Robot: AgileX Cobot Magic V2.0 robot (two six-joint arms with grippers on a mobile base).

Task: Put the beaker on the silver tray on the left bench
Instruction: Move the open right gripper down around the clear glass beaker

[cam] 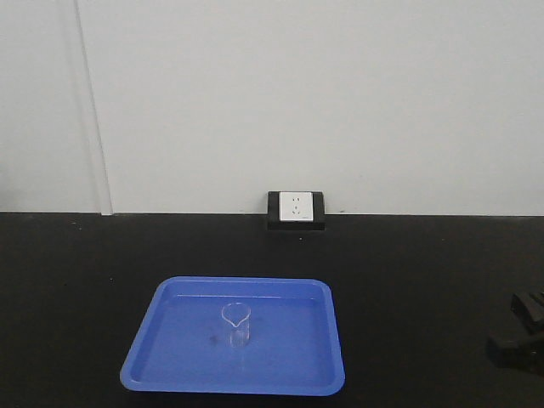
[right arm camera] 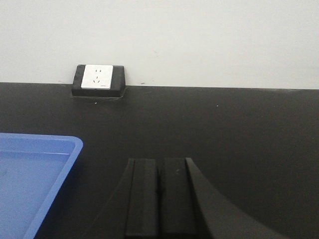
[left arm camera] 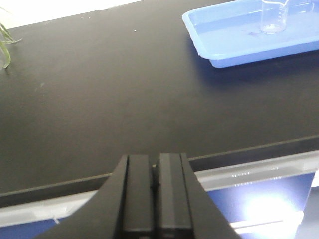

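As my left arm sits back at the front edge of the desk (cam: pixel 425 280), I read the left hand (left arm camera: pixel 155 167) as clenched, fingers flat together, holding nothing. Right hand (right arm camera: pixel 159 167) likewise clenched, well above the desk, facing the wall. One beaker (cam: pixel 236 327), upright in one blue tray (cam: pixel 170 344), well apart from both hands. One socket (cam: pixel 296 208) against the wall behind. Black desk surface lies between tray and hands.

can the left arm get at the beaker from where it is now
Probably yes: the beaker stands upright, alone in the blue tray, with only bare bench between it and the left gripper, which is shut and would need opening.
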